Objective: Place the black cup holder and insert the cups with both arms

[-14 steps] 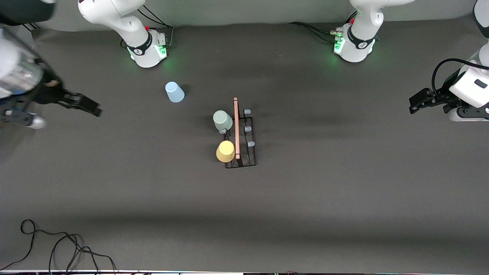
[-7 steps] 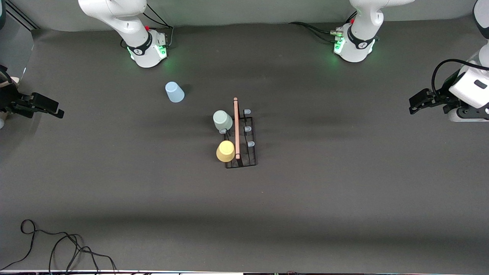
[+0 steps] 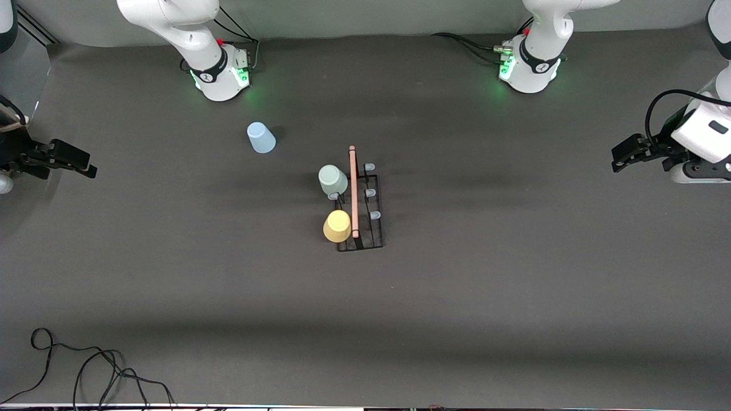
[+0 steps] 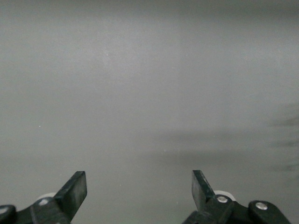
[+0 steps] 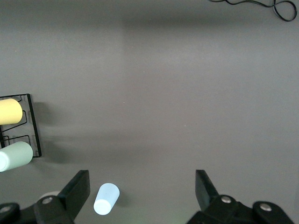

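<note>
Thin black wire cup holder (image 3: 360, 220) with wooden rod handle stands mid-bench; mint plastic cup (image 3: 332, 180) and yellow plastic cup (image 3: 337, 225) sit on pegs. Pale blue plastic cup (image 3: 261, 137) upside down on bench, nearer right arm's base.

Right pincer (image 3: 80, 162) at right arm's bench edge, jaws wide, empty. Left pincer (image 3: 622, 153) waits at its own edge, wide, empty.

Likely next: right pincer straddles blue cup squarely, lifts well clear before crossing to free peg. Open bench all round; loose black cable (image 3: 85, 365) lies only at front corner.

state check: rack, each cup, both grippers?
Rack: upright at mid-table, handle on top.
Mint cup: upside down on a rack peg.
Yellow cup: upside down on a rack peg, nearer the front camera than the mint cup.
Blue cup: off the rack, upside down on the table toward the right arm's end.
Right gripper: open, empty, waiting.
Left gripper: open, empty, waiting.
</note>
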Available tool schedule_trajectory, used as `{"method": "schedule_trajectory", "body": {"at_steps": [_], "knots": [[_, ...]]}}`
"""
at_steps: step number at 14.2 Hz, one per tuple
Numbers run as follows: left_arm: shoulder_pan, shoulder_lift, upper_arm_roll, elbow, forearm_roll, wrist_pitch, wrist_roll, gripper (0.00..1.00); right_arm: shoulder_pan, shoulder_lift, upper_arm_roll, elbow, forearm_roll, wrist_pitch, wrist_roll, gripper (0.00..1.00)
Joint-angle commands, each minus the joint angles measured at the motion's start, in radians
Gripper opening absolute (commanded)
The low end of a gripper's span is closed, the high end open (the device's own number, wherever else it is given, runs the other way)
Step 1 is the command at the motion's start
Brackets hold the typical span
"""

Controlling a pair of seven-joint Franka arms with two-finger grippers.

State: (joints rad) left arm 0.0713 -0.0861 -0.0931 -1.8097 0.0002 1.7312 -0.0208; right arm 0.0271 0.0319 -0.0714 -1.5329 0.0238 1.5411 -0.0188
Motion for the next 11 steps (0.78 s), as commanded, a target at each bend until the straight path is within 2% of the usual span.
{"method": "schedule_trajectory", "body": {"at_steps": [1, 11], "knots": [[-0.010, -0.001, 0.004, 0.003, 0.018, 0.005, -0.019, 1.00, 0.000, -0.021, 0.005, -0.016, -0.022, 0.033, -0.059, 1.00], [-0.010, -0.001, 0.004, 0.009, 0.020, -0.001, -0.019, 1.00, 0.000, -0.017, 0.004, -0.012, -0.018, 0.017, -0.075, 1.00]]}}
